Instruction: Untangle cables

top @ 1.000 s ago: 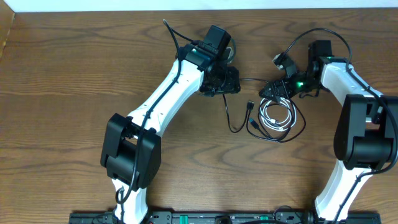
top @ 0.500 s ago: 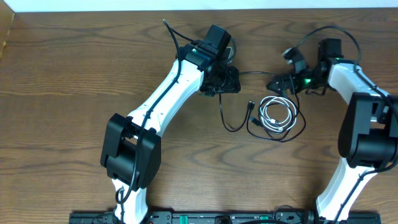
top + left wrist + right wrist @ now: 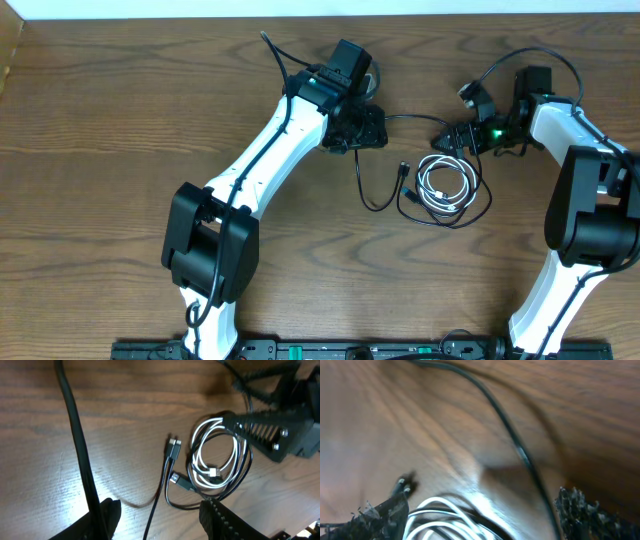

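status: white right arm has backed off. A second ago its jaws sat on the top edge of the coils, now they're up and right of the pile, just clear of it. Right jaws spread wide, a touch wider than before, nothing in them; its wrist view shows only the cords on the bench below the tips

thin white cord wound in a small coil lies flat on the brown wooden bench, mid-right, same spot as a second ago. Thin black cord with small plugs rings that white coil, overlapping it, then its loose tail swings out left in a U towards the white left arm. One black plug end lies just left of the coil

left jaws: part-way apart, well up over the bench, black tail running between the tips, not pinched as far as I can see. No movement there over the last second

also a thin black strand crosses the bench from the left jaws to the right ones; can't tell if it's the same cord or arm wiring

read: right side came away without dragging anything, so black and white are as nested as before. No real separation yet. Next grab probably wants the black loop alone, at the outer right edge where it stands off the white; risk is catching both strands and hauling the whole bundle
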{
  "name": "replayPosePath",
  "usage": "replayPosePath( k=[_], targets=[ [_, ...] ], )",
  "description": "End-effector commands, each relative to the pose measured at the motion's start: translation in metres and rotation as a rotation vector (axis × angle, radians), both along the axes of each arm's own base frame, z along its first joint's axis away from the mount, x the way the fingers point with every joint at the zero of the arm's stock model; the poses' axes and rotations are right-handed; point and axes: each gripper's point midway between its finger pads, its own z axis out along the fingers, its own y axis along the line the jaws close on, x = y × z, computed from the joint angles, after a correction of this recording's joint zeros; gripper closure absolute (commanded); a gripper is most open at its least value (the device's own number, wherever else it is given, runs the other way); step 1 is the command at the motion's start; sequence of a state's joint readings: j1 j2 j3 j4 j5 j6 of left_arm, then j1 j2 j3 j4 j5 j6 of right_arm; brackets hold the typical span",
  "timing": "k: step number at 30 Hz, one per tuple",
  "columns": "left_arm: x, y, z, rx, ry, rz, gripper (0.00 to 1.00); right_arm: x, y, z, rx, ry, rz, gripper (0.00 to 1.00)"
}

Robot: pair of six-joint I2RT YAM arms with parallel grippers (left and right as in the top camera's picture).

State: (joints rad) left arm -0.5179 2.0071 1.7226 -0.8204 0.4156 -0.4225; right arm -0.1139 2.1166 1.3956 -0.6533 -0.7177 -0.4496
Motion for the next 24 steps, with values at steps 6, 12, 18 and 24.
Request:
replayPosePath(
  k=[6, 12, 18, 24],
  targets=[
    [0.011, -0.005, -0.004, -0.016, -0.024, 0.028, 0.44, -0.044, 0.082, 0.01, 0.22, 0.097, 0.21, 0.09],
    [0.02, 0.001, -0.005, 0.006, -0.036, 0.098, 0.54, -0.065, 0.15, 0.045, 0.446, 0.045, 0.382, 0.07],
    [0.04, 0.03, -0.008, 0.041, -0.015, 0.306, 0.59, -0.074, 0.174, 0.065, 0.564, 0.022, 0.443, 0.06],
    [0.054, 0.048, -0.007, 0.031, -0.011, 0.373, 0.59, -0.074, 0.175, 0.069, 0.589, 0.014, 0.447, 0.07]
  ],
)
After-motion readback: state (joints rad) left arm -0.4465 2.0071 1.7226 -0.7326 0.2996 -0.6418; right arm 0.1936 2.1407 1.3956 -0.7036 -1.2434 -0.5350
